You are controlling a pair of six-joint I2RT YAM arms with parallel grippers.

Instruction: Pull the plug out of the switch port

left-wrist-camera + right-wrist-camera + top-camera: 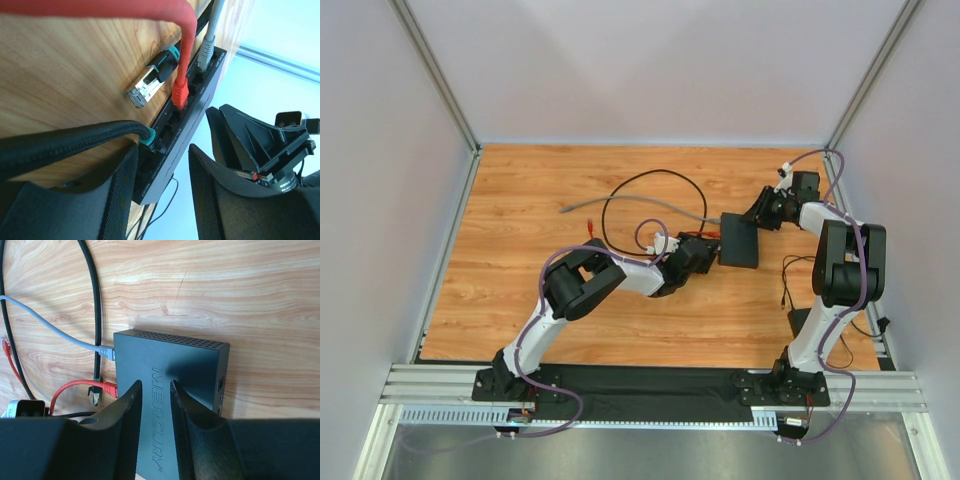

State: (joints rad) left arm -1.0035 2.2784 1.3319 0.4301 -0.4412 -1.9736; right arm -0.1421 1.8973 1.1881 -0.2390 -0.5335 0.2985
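Left wrist, plug (146, 137) in switch (192, 102) by parted L pincer (164, 156), R pincer (155, 385) slightly apart atop switch

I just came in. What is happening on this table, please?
Two arms work on a black switch. The right gripper, jaws slightly apart, is over its top. The left gripper is open at the port side, beside the black plug. The red plug and grey plug are also in ports; a loose plug lies nearby.

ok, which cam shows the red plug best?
Left wrist: the red plug sits close up in the switch port row. Right wrist shows it side-on at the switch's edge. Top external: too small to tell.
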